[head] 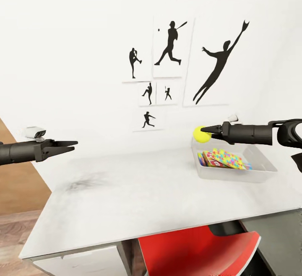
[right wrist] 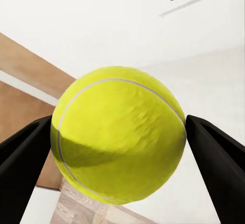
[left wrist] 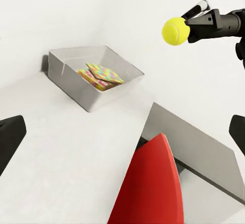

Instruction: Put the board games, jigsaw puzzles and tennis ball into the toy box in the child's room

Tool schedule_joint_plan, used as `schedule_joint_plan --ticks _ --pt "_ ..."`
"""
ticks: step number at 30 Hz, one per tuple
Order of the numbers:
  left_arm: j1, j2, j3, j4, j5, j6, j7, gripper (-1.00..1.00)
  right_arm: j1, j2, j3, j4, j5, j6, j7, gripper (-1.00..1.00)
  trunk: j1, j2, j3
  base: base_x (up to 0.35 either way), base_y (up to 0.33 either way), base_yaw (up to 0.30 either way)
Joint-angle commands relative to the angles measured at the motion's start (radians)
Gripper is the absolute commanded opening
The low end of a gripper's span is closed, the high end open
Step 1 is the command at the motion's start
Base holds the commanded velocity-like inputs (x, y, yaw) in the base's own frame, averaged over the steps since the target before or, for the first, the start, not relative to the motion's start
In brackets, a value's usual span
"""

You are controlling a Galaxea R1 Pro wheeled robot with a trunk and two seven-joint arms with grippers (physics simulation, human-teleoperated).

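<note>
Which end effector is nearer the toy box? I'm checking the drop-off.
Right. The right end effector holds the tennis ball above the toy box; the left end effector hangs far across the table.

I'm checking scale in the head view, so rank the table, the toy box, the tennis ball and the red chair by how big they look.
1. table
2. red chair, partly hidden under the table
3. toy box
4. tennis ball, held in the right hand

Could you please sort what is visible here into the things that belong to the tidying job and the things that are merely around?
Part of the job:
- tennis ball, held in the right gripper
- toy box on the table
- jigsaw puzzle and game boxes already lying in it

Just around:
- red chair
- baseball silhouette pictures on the wall
- left gripper, open and holding nothing
</note>
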Motion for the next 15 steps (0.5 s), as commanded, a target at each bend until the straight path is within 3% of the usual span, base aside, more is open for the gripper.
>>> schedule_joint_plan --ticks 1,10,15 --pt "-0.001 0.001 0.000 0.000 -0.001 0.011 -0.004 1.00 -0.002 -0.001 0.002 0.000 -0.010 -0.001 -0.009 -1.00 0.001 -0.002 -0.001 0.000 -0.003 -0.161" --pt "-0.001 0.001 0.000 0.000 -0.001 0.011 -0.004 1.00 -0.002 -0.001 0.002 0.005 -0.011 -0.001 -0.009 -1.00 0.001 -0.002 0.013 0.000 -0.003 -0.172" --pt "-0.001 0.001 0.000 0.000 -0.001 0.011 -0.004 1.00 -0.002 -0.001 0.002 0.005 -0.012 -0.001 -0.009 -1.00 0.001 -0.002 0.021 0.000 -0.173 -0.190"
